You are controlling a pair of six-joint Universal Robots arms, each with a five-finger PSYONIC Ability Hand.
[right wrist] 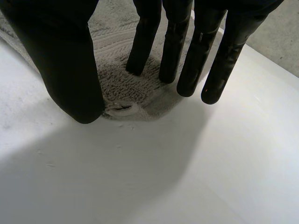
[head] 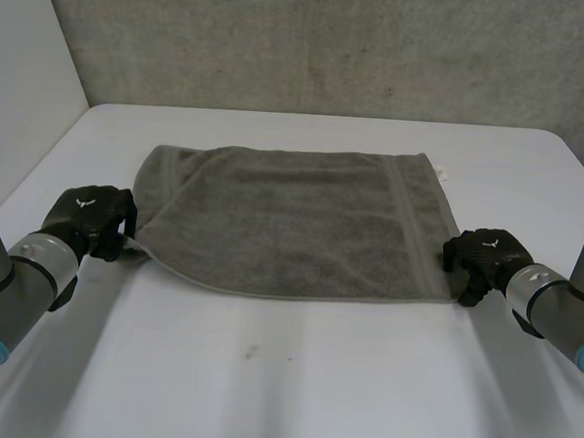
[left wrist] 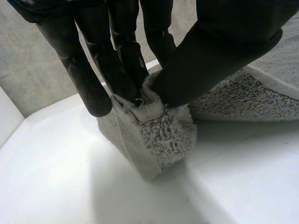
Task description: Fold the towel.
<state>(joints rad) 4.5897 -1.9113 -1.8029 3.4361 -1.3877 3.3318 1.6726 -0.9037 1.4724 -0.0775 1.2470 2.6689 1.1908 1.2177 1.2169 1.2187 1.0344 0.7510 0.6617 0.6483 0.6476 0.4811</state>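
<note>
The towel (head: 302, 220) lies spread flat in the middle of the table (head: 291, 379), with a hand at each near corner, so I judge the step to be the grasp before the first fold. The left hand (head: 91, 220) pinches the near left corner (left wrist: 159, 135) between thumb and fingers, bunched and just off the table. The right hand (head: 482, 257) has straight, slightly spread fingers (right wrist: 145, 42) resting on the near right corner, thumb (right wrist: 65, 60) down at its tip, no pinch yet. Next the right hand must close on the cloth, then both hands lift evenly and carry the near edge to the far edge.
</note>
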